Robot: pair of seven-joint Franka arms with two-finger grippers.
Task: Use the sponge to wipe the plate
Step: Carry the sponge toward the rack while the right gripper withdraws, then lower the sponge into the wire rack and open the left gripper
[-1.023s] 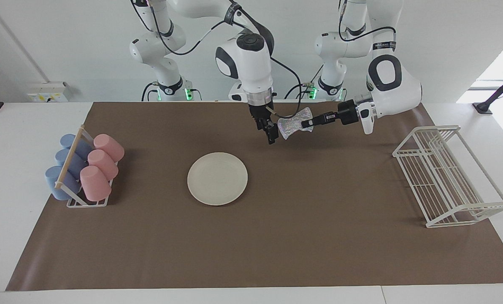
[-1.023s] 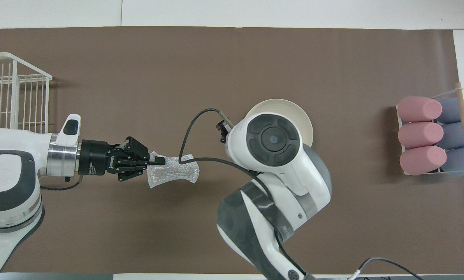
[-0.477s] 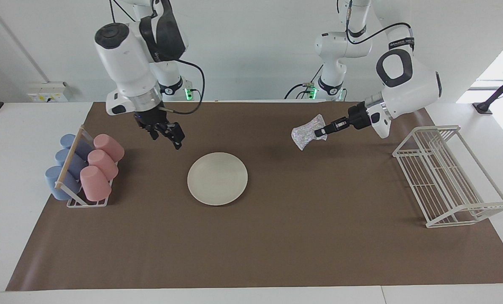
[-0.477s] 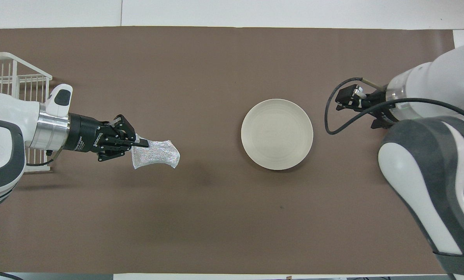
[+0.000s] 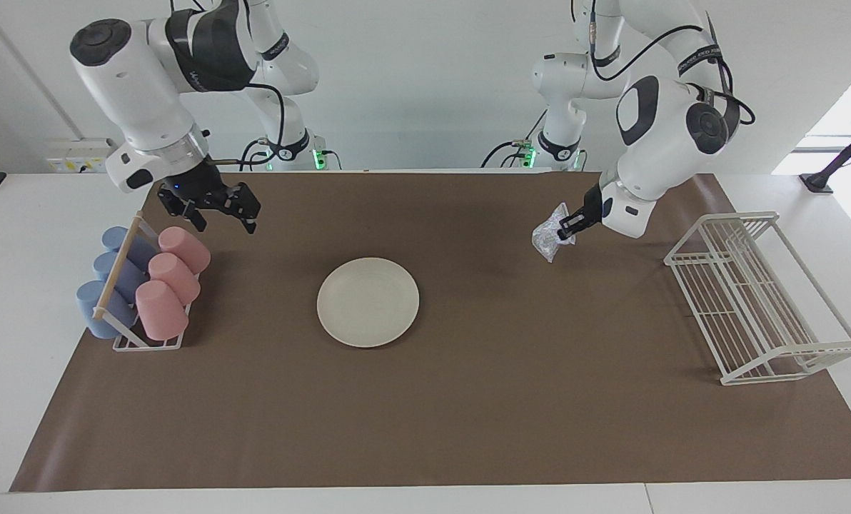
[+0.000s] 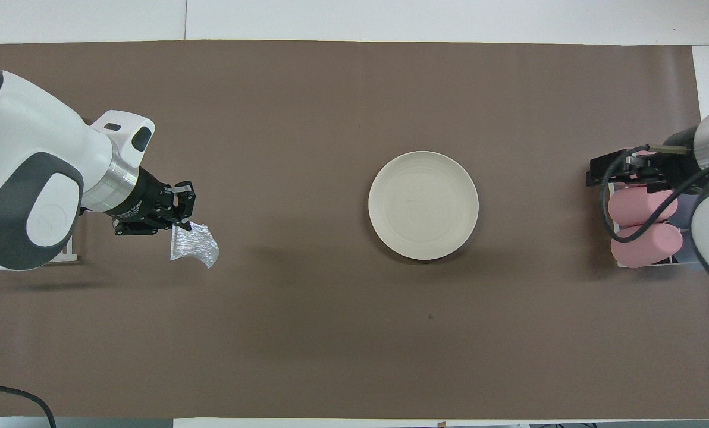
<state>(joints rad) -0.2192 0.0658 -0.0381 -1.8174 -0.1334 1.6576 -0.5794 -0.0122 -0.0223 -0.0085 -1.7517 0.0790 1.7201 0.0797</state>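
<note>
The right gripper (image 5: 215, 207) has swung away over the cup rack (image 5: 136, 289); the left gripper (image 5: 567, 227) carried the sponge (image 5: 548, 239) toward its end

From above, R arm (image 6: 708, 196) covers most of the cup rack (image 6: 640, 261); wire rack mostly under L arm (image 6: 27, 184).

My table (image 5: 11, 300): brown mat (image 5: 468, 400) spread on it. On mat: plate (image 5: 368, 302) mid-table, cup rack (image 5: 140, 285) at my right arm's end, wire rack (image 5: 757, 300) at my left arm's end.
</note>
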